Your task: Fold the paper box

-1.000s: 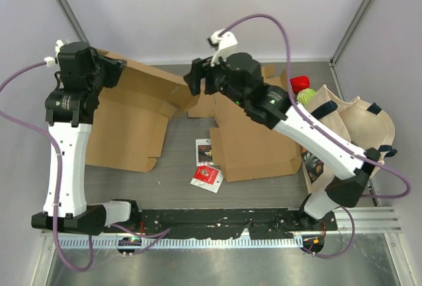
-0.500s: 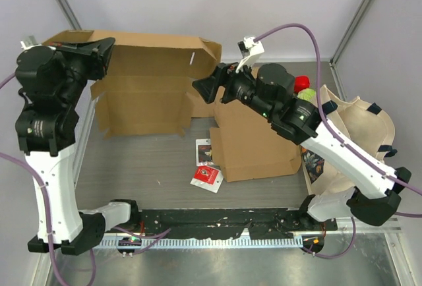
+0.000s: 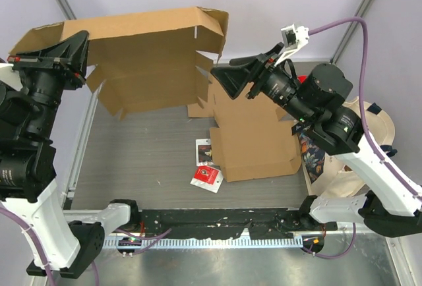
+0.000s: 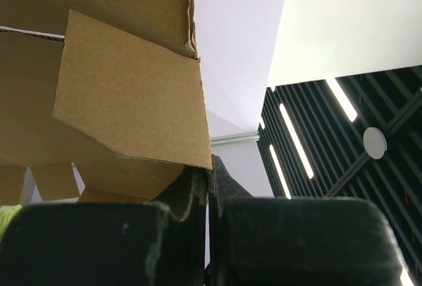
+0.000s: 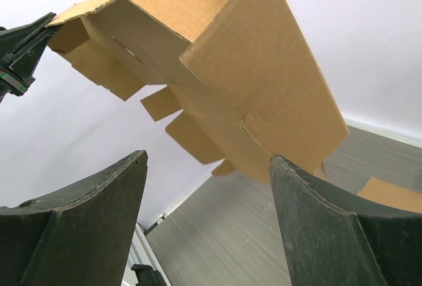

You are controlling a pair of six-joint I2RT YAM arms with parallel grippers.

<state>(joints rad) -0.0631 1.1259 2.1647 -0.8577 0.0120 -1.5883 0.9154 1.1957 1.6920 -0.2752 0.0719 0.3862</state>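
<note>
The paper box (image 3: pixel 155 55) is a flat brown cardboard blank with flaps, held up in the air above the table's back left. My left gripper (image 3: pixel 80 58) is shut on its left edge. In the left wrist view the jaws (image 4: pixel 208 167) pinch the cardboard (image 4: pixel 112 95) with no gap showing. My right gripper (image 3: pixel 221 82) hangs just right of the blank's right edge, apart from it. Its fingers (image 5: pixel 105 200) stand wide open with nothing between them, and the raised blank (image 5: pixel 224 62) is beyond the tips.
A second flat cardboard blank (image 3: pixel 254 141) lies on the grey table, right of centre. Two small packets, one red-and-white and one dark-and-white, lie at its left side. A cream tote bag (image 3: pixel 372 124) stands at the right edge. Walls close in on the left and back.
The left arm has lifted the cardboard blank off the table and higher toward the camera. The right gripper rose and drew back to the right, opening a little wider.
</note>
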